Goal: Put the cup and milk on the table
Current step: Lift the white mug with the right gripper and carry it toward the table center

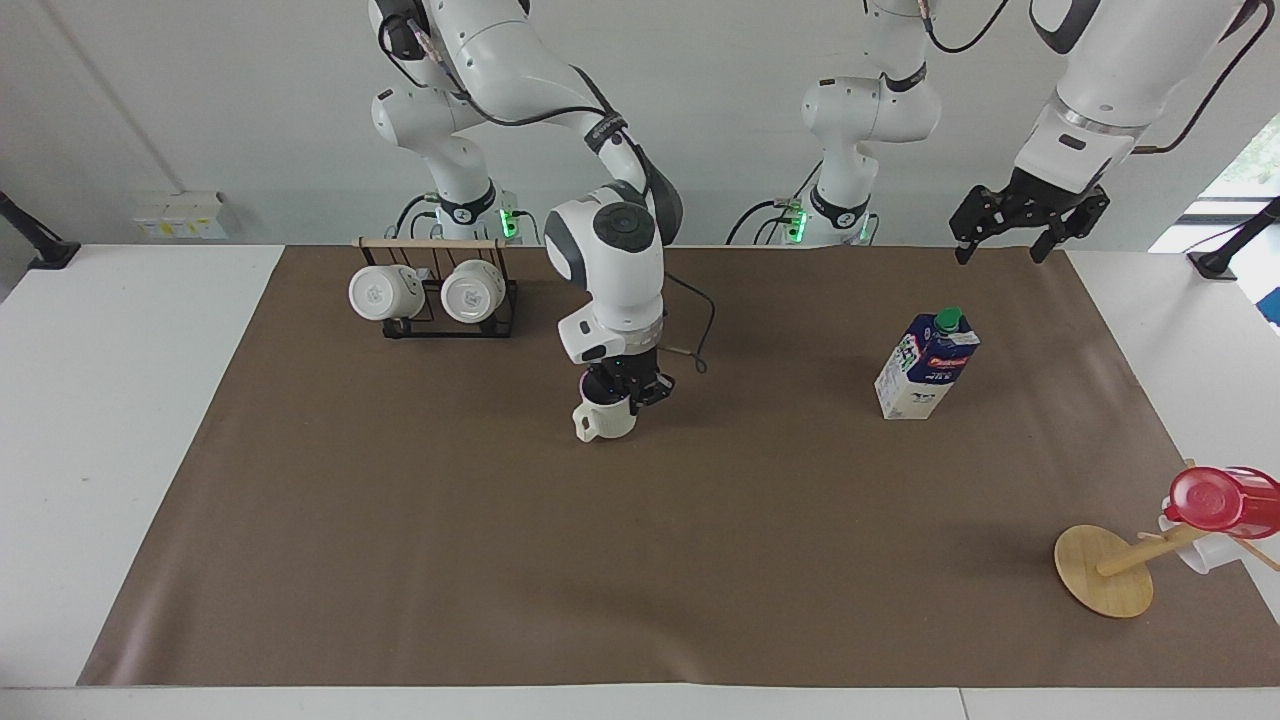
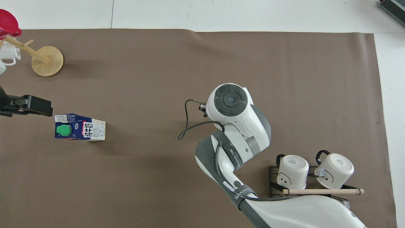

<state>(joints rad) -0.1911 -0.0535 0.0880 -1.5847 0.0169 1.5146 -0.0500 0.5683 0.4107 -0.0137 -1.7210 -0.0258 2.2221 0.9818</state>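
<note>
The cup (image 1: 605,420), a cream-white mug with its handle toward the right arm's end, hangs upright low over the middle of the table's brown sheet (image 1: 640,560). My right gripper (image 1: 622,392) is shut on its rim from above. Whether its base touches the sheet I cannot tell. In the overhead view the right arm's wrist (image 2: 231,100) hides the cup. The milk (image 1: 927,365) (image 2: 79,127) stands upright on the sheet toward the left arm's end. My left gripper (image 1: 1001,250) waits open in the air high above the sheet, apart from the milk.
A black wire rack (image 1: 430,295) (image 2: 313,172) holds two white mugs near the right arm's base. A wooden mug tree (image 1: 1105,570) (image 2: 46,60) stands upright at the left arm's end, with a red cup (image 1: 1215,498) on it.
</note>
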